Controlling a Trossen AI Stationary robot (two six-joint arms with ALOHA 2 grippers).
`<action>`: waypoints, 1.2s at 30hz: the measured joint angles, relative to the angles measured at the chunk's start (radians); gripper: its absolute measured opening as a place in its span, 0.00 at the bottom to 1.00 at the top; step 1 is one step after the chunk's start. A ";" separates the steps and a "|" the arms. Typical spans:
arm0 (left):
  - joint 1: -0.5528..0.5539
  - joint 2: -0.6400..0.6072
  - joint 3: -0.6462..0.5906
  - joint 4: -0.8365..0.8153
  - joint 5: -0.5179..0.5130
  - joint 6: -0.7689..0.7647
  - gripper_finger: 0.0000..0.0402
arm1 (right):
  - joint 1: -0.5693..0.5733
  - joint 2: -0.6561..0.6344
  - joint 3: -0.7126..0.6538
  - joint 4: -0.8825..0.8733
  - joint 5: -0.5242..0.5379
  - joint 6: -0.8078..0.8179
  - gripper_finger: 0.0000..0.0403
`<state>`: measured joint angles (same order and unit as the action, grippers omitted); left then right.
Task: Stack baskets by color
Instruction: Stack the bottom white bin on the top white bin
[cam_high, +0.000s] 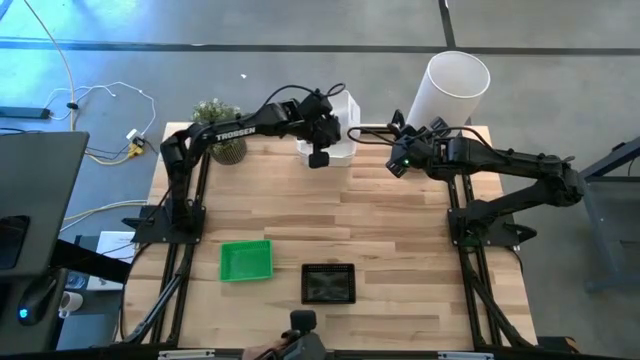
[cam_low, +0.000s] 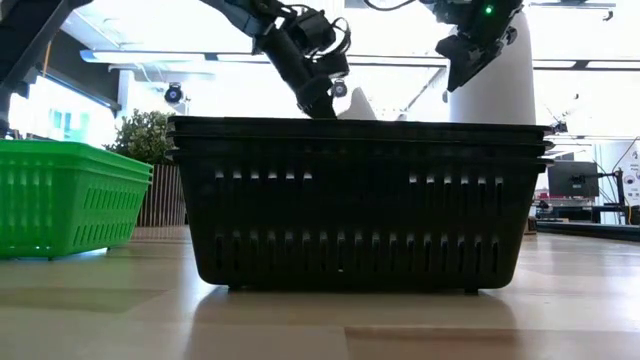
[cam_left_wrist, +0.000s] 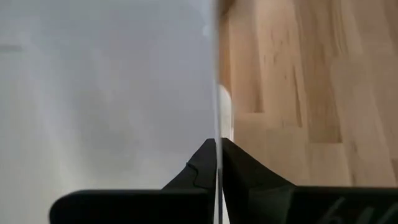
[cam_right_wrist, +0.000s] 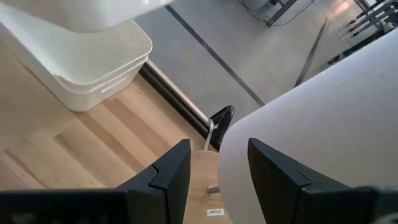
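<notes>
Wooden table (cam_high: 400, 220) holds green (cam_high: 246, 259) and black baskets (cam_high: 328, 283) near; far off, left gripper (cam_high: 318, 155) pinches a white basket's (cam_high: 342, 148) wall (lower it squarely), right gripper (cam_high: 400, 160) gapes empty.

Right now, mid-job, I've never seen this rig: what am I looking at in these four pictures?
This is a robot: a left arm and a right arm at a wooden table. One picture looks straight down, one looks level from the tabletop, and two come from wrist cameras. On the table: green baskets, black baskets, white baskets, a plant and a tall white cylinder. The left fingers are shut on a white basket's wall. The right fingers hang open beside the cylinder, holding nothing.
</notes>
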<state>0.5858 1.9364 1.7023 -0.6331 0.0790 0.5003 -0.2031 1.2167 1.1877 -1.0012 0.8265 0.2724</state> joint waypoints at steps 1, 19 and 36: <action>-0.002 0.005 0.000 -0.005 -0.001 0.000 0.00 | 0.000 0.000 0.000 -0.006 -0.001 0.000 0.36; -0.004 0.080 -0.001 -0.095 -0.024 0.000 0.00 | 0.000 0.000 0.000 -0.011 -0.009 0.012 0.36; -0.011 0.081 -0.001 -0.208 -0.104 -0.017 0.00 | 0.000 0.000 0.000 -0.012 -0.015 0.016 0.36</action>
<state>0.5747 2.0178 1.7016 -0.8407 -0.0246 0.4831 -0.2031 1.2167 1.1877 -1.0130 0.8116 0.2882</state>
